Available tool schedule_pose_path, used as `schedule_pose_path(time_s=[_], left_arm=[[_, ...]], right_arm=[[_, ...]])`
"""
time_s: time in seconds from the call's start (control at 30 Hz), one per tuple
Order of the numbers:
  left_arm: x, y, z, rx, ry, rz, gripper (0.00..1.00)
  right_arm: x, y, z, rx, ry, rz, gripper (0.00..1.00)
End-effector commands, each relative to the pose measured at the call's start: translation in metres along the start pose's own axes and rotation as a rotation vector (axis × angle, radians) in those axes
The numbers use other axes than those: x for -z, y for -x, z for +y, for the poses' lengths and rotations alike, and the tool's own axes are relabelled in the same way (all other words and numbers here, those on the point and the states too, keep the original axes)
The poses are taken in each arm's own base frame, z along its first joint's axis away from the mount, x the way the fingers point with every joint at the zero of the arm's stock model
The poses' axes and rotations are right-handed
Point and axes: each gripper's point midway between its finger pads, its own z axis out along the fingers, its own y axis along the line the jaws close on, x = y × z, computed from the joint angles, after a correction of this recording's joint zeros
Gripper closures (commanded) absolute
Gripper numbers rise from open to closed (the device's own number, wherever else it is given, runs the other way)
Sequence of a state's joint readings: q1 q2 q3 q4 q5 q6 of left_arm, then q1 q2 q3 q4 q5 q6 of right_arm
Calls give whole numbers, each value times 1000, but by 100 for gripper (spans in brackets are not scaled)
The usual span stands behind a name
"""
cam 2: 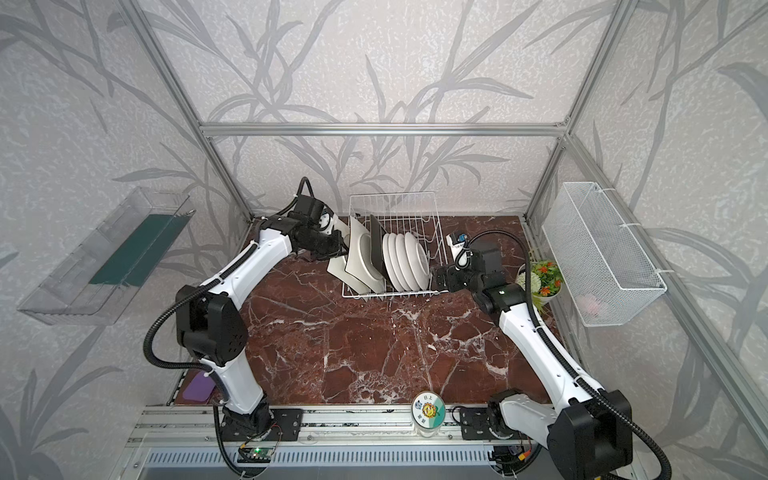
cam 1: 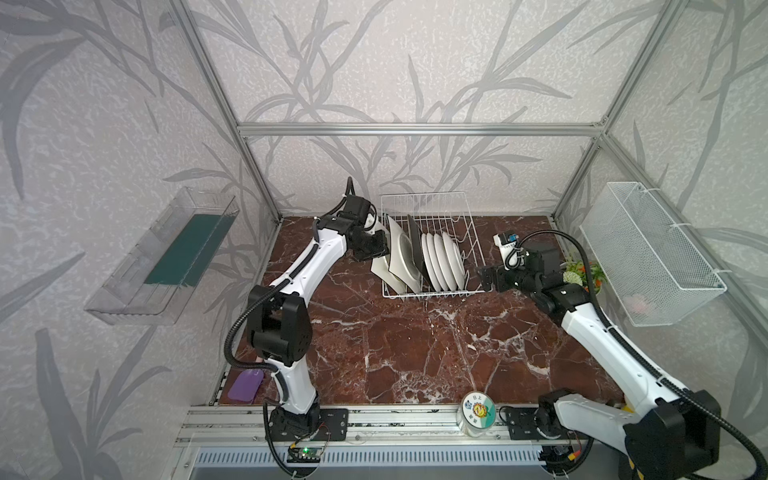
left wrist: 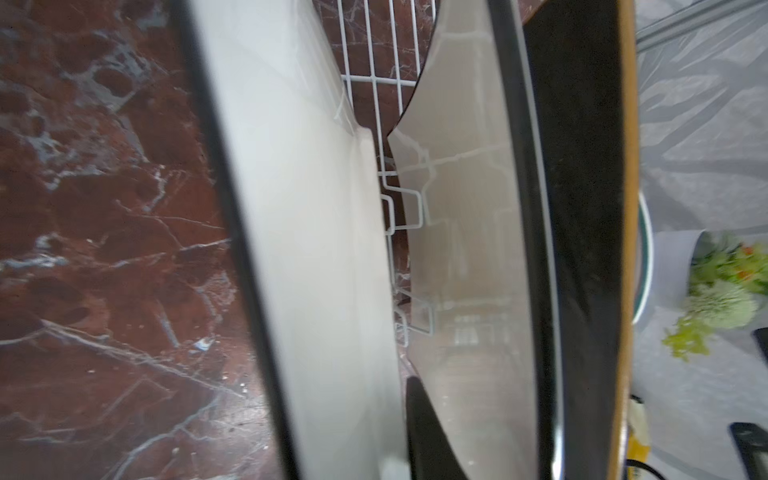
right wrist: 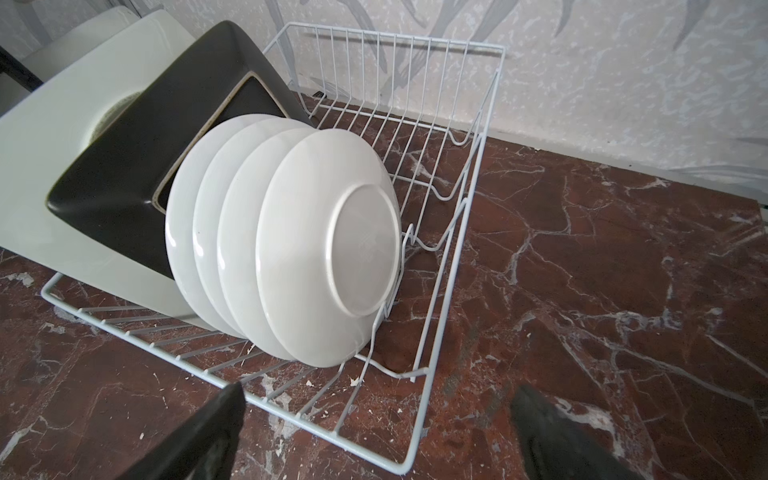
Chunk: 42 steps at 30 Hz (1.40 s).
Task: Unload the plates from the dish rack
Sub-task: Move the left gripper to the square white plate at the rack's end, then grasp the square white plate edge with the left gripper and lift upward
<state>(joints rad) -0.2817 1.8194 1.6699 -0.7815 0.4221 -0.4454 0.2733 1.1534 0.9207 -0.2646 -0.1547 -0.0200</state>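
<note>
The white wire dish rack [cam 1: 436,203] stands at the back of the marble table [cam 1: 415,345]. In it, upright from left to right, are two cream square plates [cam 1: 401,253], a black square plate [cam 1: 413,239] and several round white plates [cam 1: 444,259]. My left gripper [cam 1: 376,249] is at the rack's left end, shut on the outermost cream plate [left wrist: 311,249]. One dark finger [left wrist: 424,436] presses that plate's inner face; the other finger is hidden behind it. My right gripper [right wrist: 380,392] stands open just off the rack's front right corner, holding nothing.
A potted plant [cam 1: 582,274] sits right of the rack. A mesh basket [cam 1: 652,253] hangs on the right wall, a clear shelf [cam 1: 166,257] on the left. A jar [cam 1: 478,411] stands at the front edge, a purple item [cam 1: 245,386] at front left.
</note>
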Motion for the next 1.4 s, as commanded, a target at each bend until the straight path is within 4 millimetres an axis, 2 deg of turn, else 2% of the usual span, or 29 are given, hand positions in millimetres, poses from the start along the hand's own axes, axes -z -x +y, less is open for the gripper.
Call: schedule_pose_path(time_s=[0.0, 0.13, 0.33, 0.5, 0.8, 1.37], left_arm=[[-2, -2, 11, -1, 56, 18, 87], [-3, -5, 6, 23, 27, 31, 89], [-4, -7, 7, 35, 32, 37, 100], [-1, -2, -4, 47, -19, 27, 100], [24, 8, -11, 10, 4, -16, 100], [62, 26, -45, 9, -143, -108, 100]], right_arm=[[3, 14, 0, 20, -11, -31, 1], [4, 14, 2, 24, -5, -34, 1], [4, 14, 1, 31, -13, -36, 1], [5, 16, 2, 35, -9, -46, 1], [7, 20, 0, 42, -19, -56, 1], [13, 26, -1, 48, -35, -66, 1]])
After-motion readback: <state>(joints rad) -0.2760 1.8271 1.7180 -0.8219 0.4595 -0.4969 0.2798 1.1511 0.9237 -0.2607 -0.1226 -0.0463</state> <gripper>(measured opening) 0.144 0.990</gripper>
